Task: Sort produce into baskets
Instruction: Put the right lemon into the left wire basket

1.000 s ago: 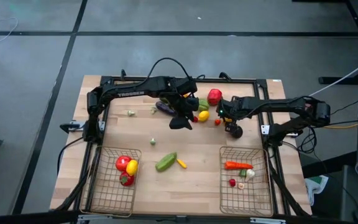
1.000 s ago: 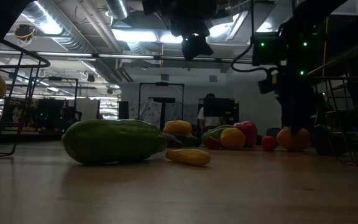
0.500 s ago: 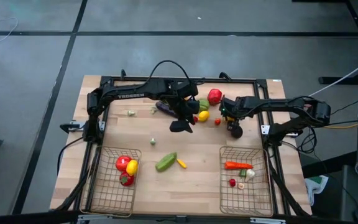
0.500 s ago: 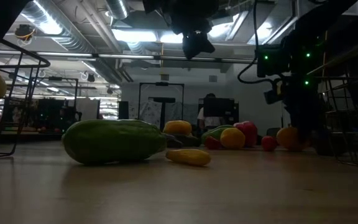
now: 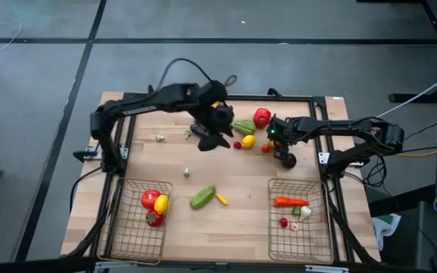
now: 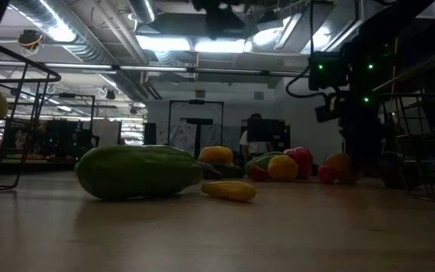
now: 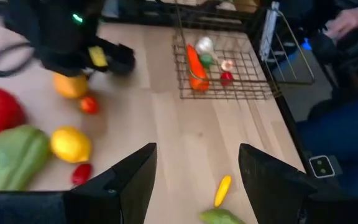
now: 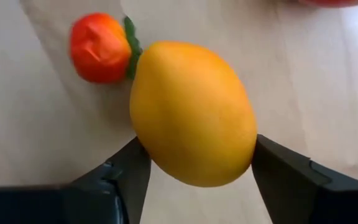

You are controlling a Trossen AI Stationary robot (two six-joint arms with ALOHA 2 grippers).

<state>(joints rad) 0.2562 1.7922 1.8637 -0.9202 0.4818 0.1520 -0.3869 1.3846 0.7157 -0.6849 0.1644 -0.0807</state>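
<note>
The right gripper (image 8: 194, 177) grasps an orange fruit (image 8: 192, 112) on the table (image 8: 36, 137), a fingertip at each flank. A small tomato (image 8: 101, 48) touches the fruit and could be dragged along; the rounded fruit may squirt free. The left gripper (image 7: 194, 180) hangs open, empty.

Wooden table (image 5: 241, 220), light planks, black frame at edges. Grey floor (image 5: 36, 114) w/ dark seam lines around it. Background, low view: ceiling strip lights (image 6: 195, 45), ducting, dark doorway frame (image 6: 195, 125).

Left arm (image 5: 203, 98) swung back (away from baskets); right jaws narrowed.
</note>
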